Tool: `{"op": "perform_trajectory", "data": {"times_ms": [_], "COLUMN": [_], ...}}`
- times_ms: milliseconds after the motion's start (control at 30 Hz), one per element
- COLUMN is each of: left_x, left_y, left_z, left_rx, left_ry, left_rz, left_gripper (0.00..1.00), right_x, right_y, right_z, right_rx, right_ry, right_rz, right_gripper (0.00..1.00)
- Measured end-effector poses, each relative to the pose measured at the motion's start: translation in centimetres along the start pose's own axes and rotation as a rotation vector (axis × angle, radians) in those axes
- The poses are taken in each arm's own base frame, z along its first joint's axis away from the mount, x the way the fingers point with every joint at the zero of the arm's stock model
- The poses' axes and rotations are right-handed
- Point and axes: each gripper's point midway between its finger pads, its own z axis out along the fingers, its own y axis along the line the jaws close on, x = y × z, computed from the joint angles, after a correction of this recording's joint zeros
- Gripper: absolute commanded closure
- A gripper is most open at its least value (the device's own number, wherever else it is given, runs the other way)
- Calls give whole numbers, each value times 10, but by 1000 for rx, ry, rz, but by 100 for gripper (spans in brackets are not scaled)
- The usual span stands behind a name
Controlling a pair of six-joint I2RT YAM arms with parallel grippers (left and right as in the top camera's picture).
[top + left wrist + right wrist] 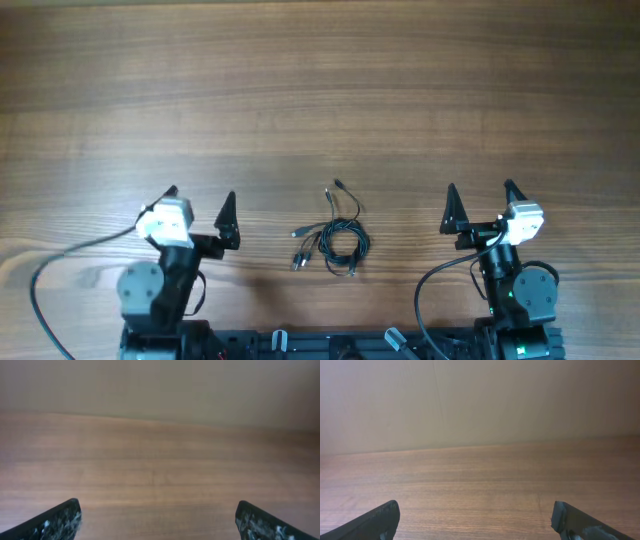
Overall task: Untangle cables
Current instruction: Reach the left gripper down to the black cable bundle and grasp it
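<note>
The cables (335, 238), thin black cords with small plug ends, lie looped together in a small bundle on the wooden table (320, 90) near its front middle. My left gripper (200, 195) stands open to the bundle's left, with nothing between its fingers. On the bundle's right, my right gripper (482, 189) is open too and holds nothing. In the left wrist view only the two black fingertips (62, 519), bare wood and a pale wall show. The right wrist view likewise gives black fingertips (380, 520) over wood. The cables are out of both wrist views.
Thicker black robot wiring (60, 262) arches from the left arm at the front left, and more wiring (430, 280) loops beside the right arm's base. A pale wall (480, 400) rises beyond the table's far edge.
</note>
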Motion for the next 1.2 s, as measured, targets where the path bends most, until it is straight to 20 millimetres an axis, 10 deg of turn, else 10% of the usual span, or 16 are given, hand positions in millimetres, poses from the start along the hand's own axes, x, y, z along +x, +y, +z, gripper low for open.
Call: {"op": "perform_trajectory", "data": {"times_ms": [433, 767, 1200], "left_x": [-22, 8, 12], "left_y": [-15, -156, -176], "left_z": [39, 13, 1], "left_rx": [60, 578, 653], "left_ry": [681, 813, 820], "left_rz": [-35, 259, 285], "left_gripper": [0, 0, 0], "right_x": [1, 1, 1], "right_y": [0, 1, 1], "right_z": [0, 0, 0], "right_rx": [0, -3, -3], "right_ry": [5, 5, 5], "right_rz": [0, 0, 0], "right_gripper": [0, 0, 0]}}
